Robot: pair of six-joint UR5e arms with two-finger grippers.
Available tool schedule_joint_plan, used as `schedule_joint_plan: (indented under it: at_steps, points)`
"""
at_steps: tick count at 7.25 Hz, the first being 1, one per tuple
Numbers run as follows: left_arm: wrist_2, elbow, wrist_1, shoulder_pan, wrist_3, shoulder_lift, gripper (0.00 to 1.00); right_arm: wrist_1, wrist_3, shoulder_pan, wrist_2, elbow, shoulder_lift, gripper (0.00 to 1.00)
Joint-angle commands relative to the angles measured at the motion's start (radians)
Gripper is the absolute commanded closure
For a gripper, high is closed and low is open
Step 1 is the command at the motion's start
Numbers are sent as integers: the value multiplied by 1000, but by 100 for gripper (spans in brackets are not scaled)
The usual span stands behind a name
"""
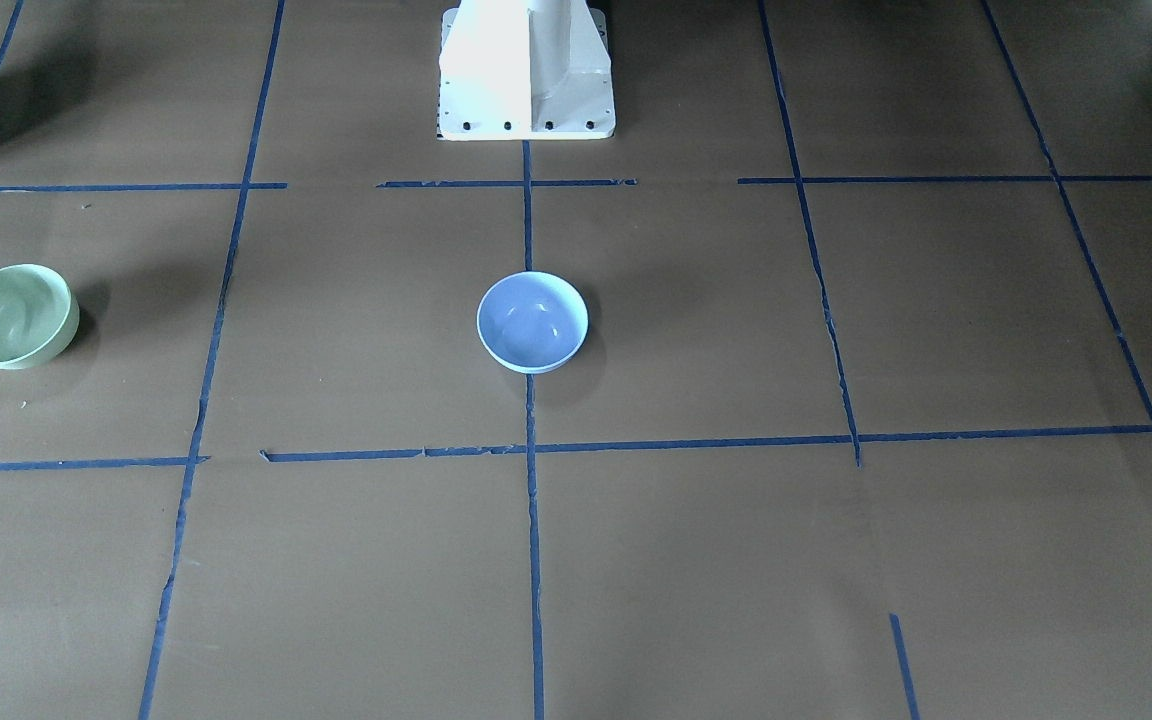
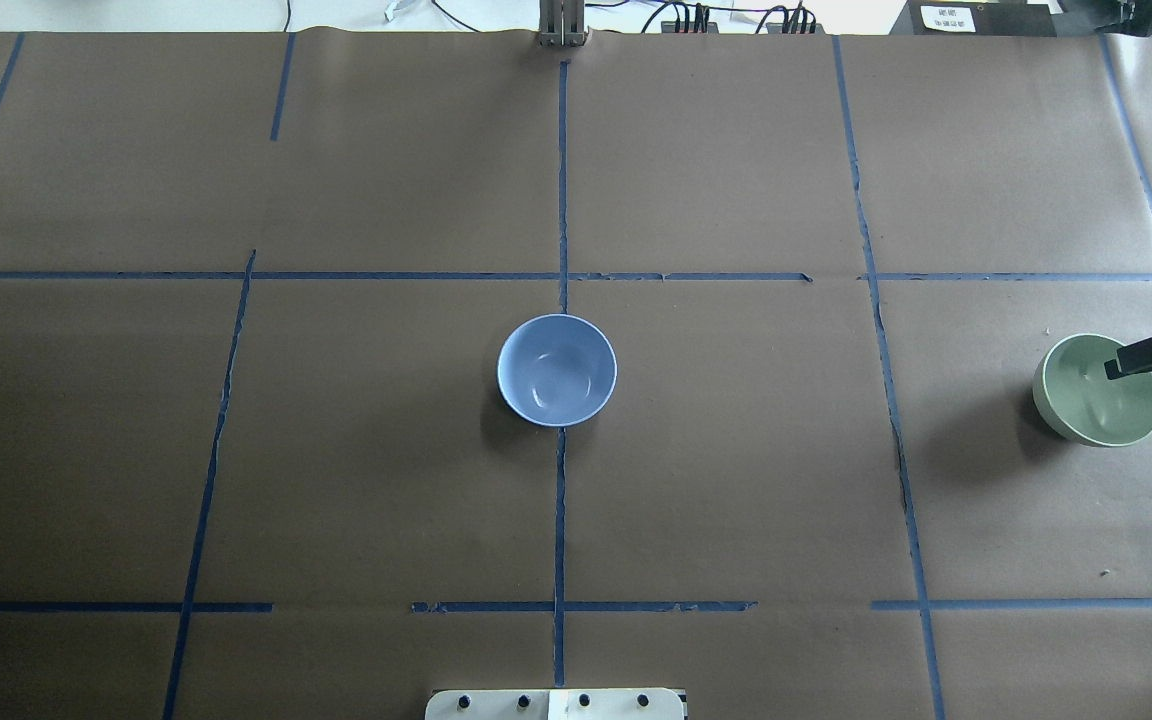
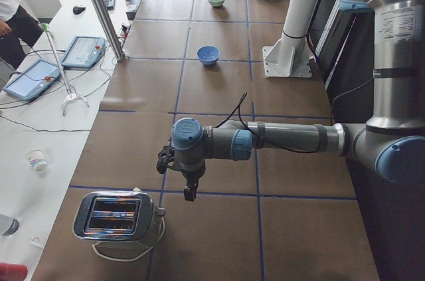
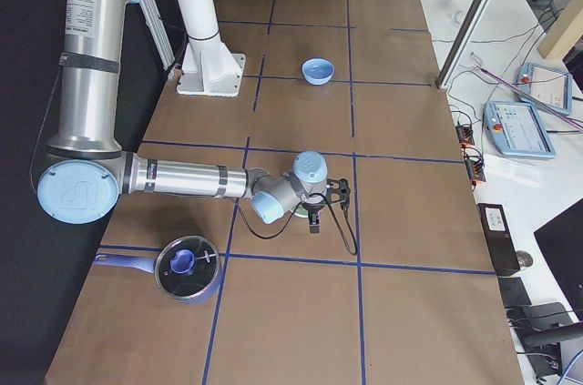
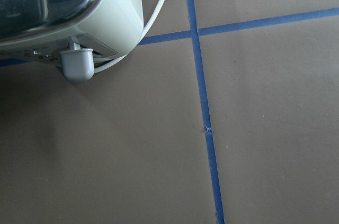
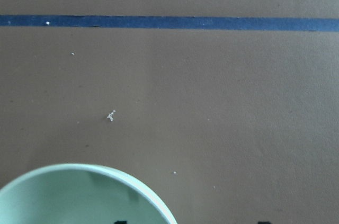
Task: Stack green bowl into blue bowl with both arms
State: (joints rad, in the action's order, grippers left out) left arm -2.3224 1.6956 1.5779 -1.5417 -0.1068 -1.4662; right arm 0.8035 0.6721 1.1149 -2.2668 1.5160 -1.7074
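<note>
The pale mint-green bowl (image 1: 16, 318) stands upright at the table's end on my right; it also shows in the overhead view (image 2: 1091, 395) and at the bottom of the right wrist view (image 6: 79, 195). My right gripper (image 2: 1146, 358) hangs over the green bowl's rim, open: two dark fingertips sit wide apart at the wrist view's bottom edge, one inside the bowl and one outside. The pale blue bowl (image 1: 532, 322) stands empty at the table's centre (image 2: 556, 370). My left gripper (image 3: 189, 185) hovers far away by a toaster; I cannot tell whether it is open or shut.
A chrome toaster (image 3: 116, 218) with a white cord stands beside the left gripper and fills the left wrist view's top corner (image 5: 69, 7). A lidded saucepan (image 4: 187, 268) sits near the right arm. The white pedestal (image 1: 526, 70) stands behind the blue bowl.
</note>
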Motion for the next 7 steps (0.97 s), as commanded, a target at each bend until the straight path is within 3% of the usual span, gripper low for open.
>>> schedule_joint_plan:
  at_steps: [1, 2, 4, 7]
  points:
    - [0, -1, 1, 0, -1, 1, 0, -15, 6, -1, -26, 16, -26, 92]
    - [0, -4, 1, 0, -1, 1, 0, -14, 6, -1, -28, 29, -34, 100]
    - [0, -10, 1, 0, -1, 1, 0, 2, 7, -4, -33, 59, -20, 100]
    - [-2, -10, 1, 0, -1, 0, 0, 256, 138, -67, -36, 159, 188, 100]
